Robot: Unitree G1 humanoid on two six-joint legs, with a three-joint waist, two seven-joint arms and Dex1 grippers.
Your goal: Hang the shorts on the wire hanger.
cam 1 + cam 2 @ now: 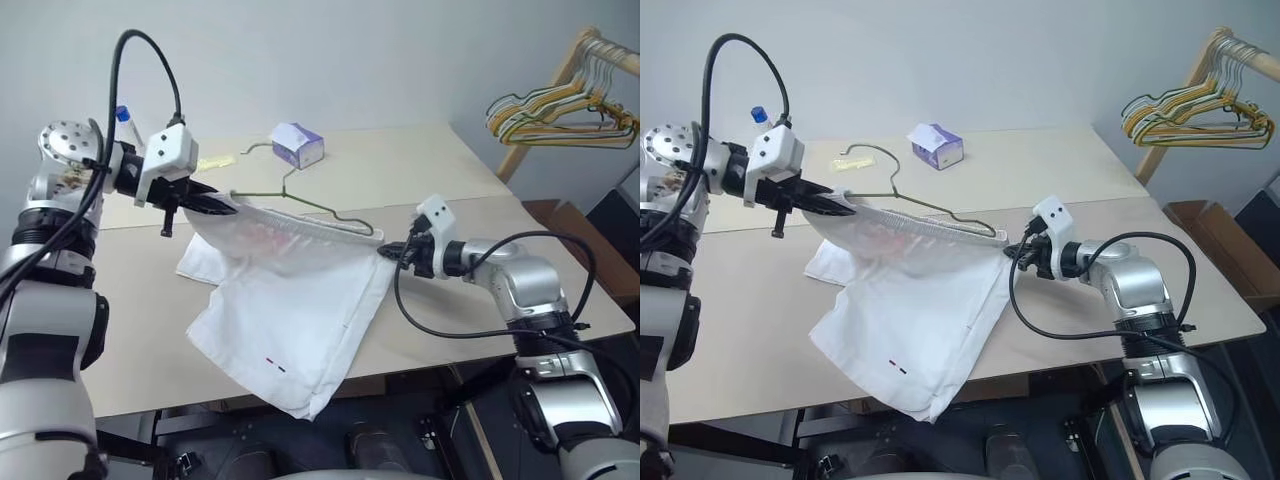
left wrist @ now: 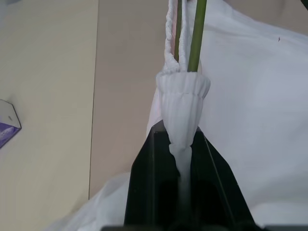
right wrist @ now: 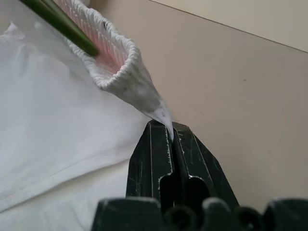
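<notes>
- The left hand [image 1: 225,207] was seen raised over the left part of the desk [image 1: 440,165], its fingers pinched shut on the gathered left end of the waistband of the shorts [image 1: 300,310].
- In the left wrist view, the green wire of the hanger [image 2: 196,38] was seen running into the bunched waistband just ahead of the fingers [image 2: 144,192]; whether the wire itself was also gripped could not be told.
- The hanger was held off the desk inside the stretched waistband, its hook standing up near a small purple-and-white box [image 1: 298,145].
- The legs of the shorts were left trailing down onto the desk, one hem draped over the near edge.
- The right hand [image 1: 393,252] was closed on only a thin tip of fabric at the right end of the waistband.
- A slip was judged most likely there: with so little cloth held, further stretching could pull it free, and the waistband would snap back off the hanger's shoulder.
- The hanger could also tip or drop out if the tension were let go unevenly.
- A bunch of other hangers [image 1: 560,110] was hung at the far right.
</notes>
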